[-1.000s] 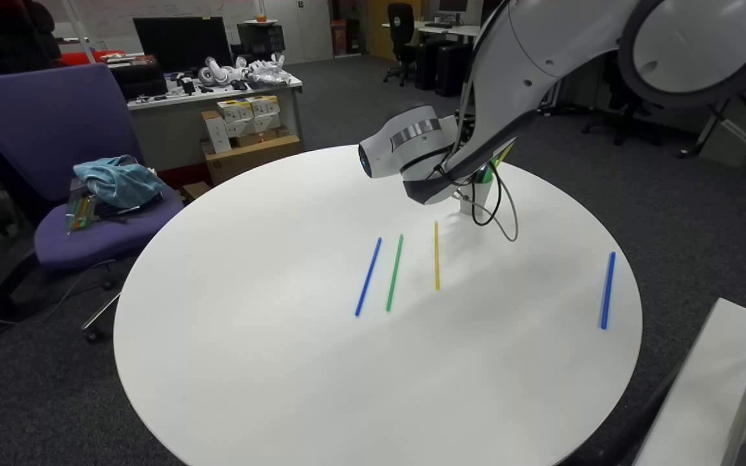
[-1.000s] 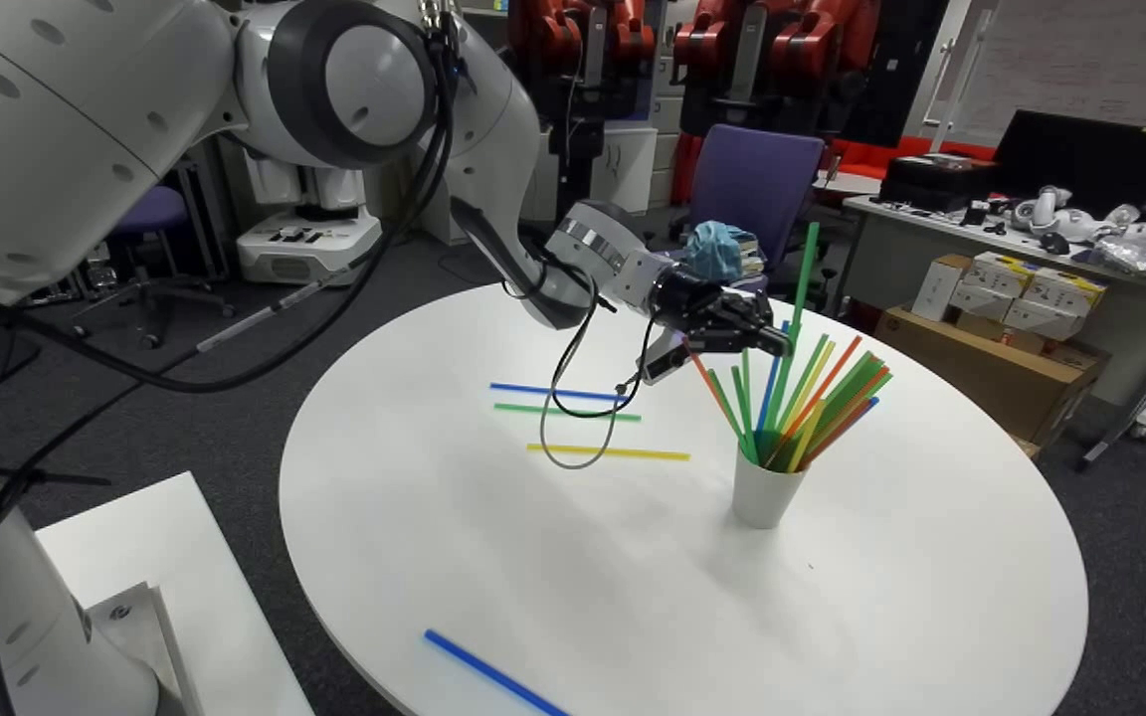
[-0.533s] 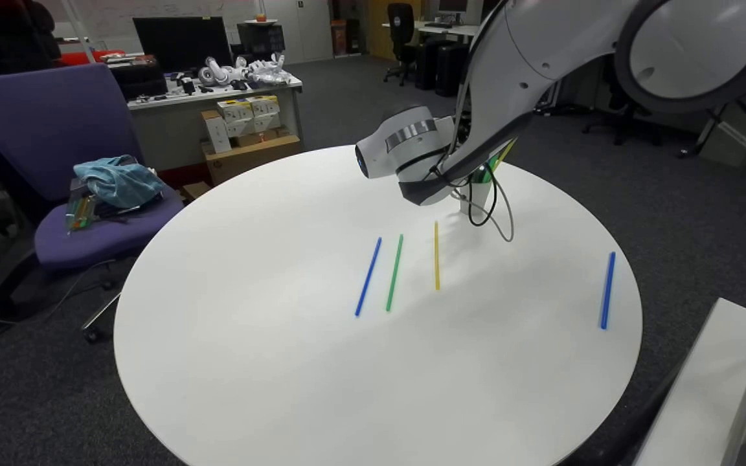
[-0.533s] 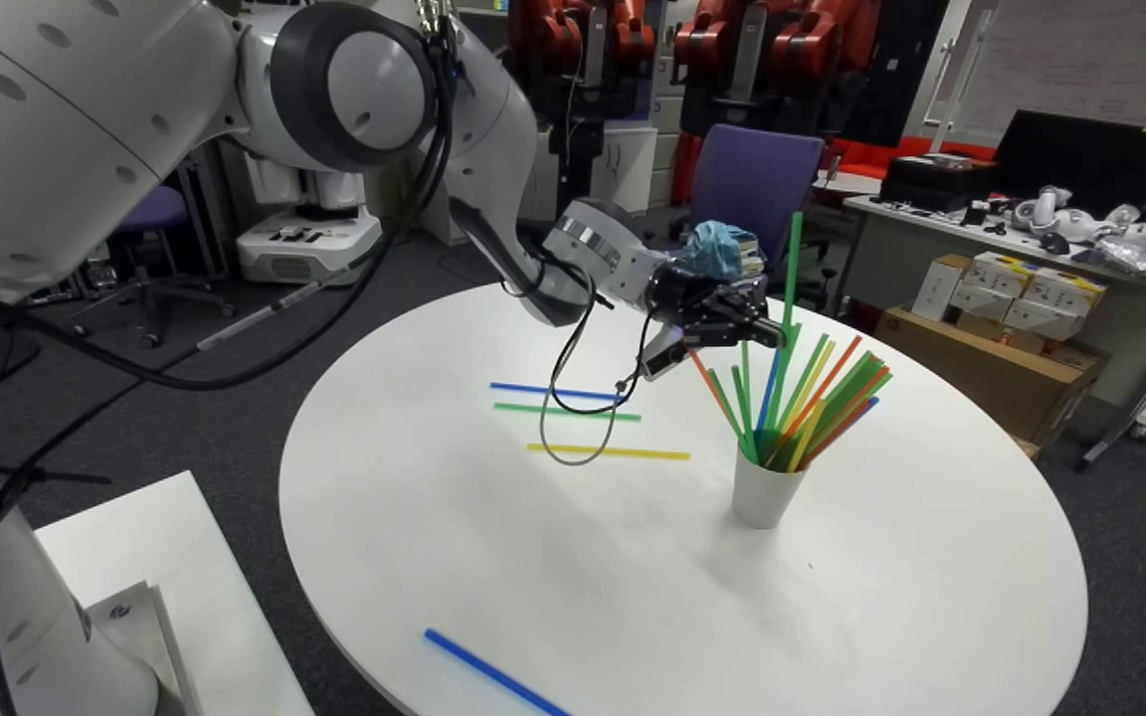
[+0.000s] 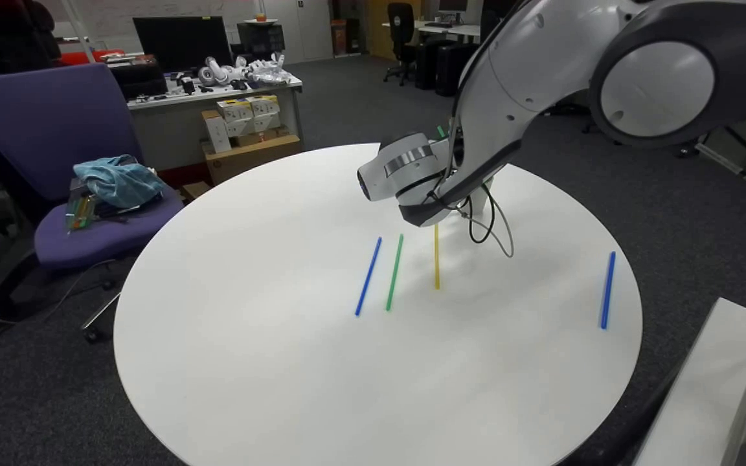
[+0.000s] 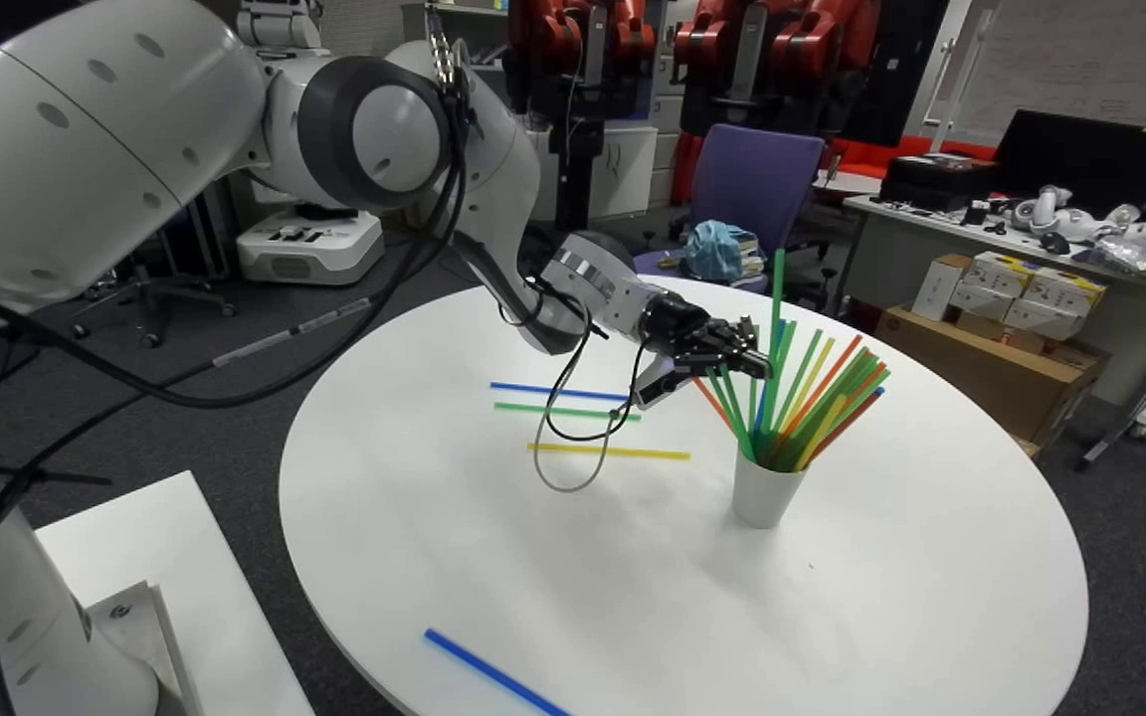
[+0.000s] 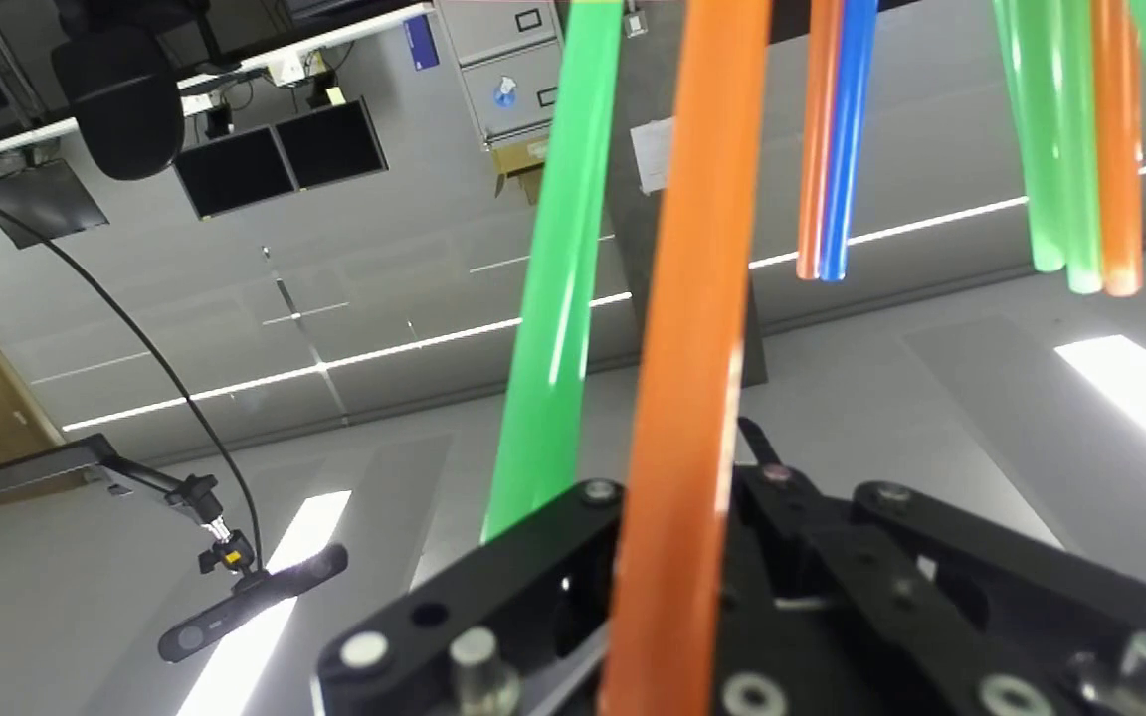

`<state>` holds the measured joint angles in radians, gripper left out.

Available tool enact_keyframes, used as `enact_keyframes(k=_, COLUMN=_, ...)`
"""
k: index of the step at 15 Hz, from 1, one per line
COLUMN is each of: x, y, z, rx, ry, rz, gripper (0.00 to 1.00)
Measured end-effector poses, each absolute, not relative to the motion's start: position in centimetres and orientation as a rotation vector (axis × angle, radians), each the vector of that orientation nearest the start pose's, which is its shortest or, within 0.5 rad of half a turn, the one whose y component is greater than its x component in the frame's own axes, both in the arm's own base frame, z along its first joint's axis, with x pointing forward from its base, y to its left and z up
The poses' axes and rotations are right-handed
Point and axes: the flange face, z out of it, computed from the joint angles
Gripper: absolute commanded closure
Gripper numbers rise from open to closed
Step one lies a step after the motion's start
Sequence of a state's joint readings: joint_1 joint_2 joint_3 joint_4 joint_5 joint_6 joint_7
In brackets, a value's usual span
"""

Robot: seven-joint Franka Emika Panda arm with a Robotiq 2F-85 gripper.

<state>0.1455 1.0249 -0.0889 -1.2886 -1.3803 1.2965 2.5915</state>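
Note:
In an exterior view my gripper (image 6: 760, 364) is shut on a tall green straw (image 6: 778, 288), well above the rim of a white cup (image 6: 764, 495). The straw stands near upright, tilted slightly; its lower part is lost among several coloured straws (image 6: 817, 398) fanning out of the cup. The arm hides the gripper in an exterior view, where only a green straw tip (image 5: 441, 131) shows above it. In the wrist view an orange straw (image 7: 687, 348) passes close before the jaws and covers where they meet. A green straw (image 7: 553, 278) runs behind one finger.
On the round white table (image 6: 553, 557) lie a blue straw (image 6: 533, 390), a green straw (image 6: 573, 411) and a yellow straw (image 6: 623, 452), side by side. Another blue straw (image 6: 493, 671) lies near the edge. Loose cables (image 6: 573, 487) hang from the wrist. A purple chair (image 5: 49, 129) stands beyond.
My gripper has come down and drawn slightly back toward the robot's side, and the tall green straw has sunk with it. Some straws in the cup have shifted a little.

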Motion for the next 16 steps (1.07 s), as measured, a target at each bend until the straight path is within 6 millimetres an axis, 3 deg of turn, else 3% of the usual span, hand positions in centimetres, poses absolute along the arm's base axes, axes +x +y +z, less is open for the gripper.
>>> enact_keyframes(k=1, x=68.7, y=-6.8, z=18.1, rx=0.801, ry=-1.377, rz=1.306, gripper=0.73)
enact_keyframes(k=11, x=69.1, y=-6.7, z=18.2, rx=0.796, ry=-1.386, rz=1.313, gripper=0.02)
enact_keyframes(k=16, x=69.7, y=-6.6, z=19.5, rx=0.784, ry=-1.41, rz=1.328, gripper=0.0)
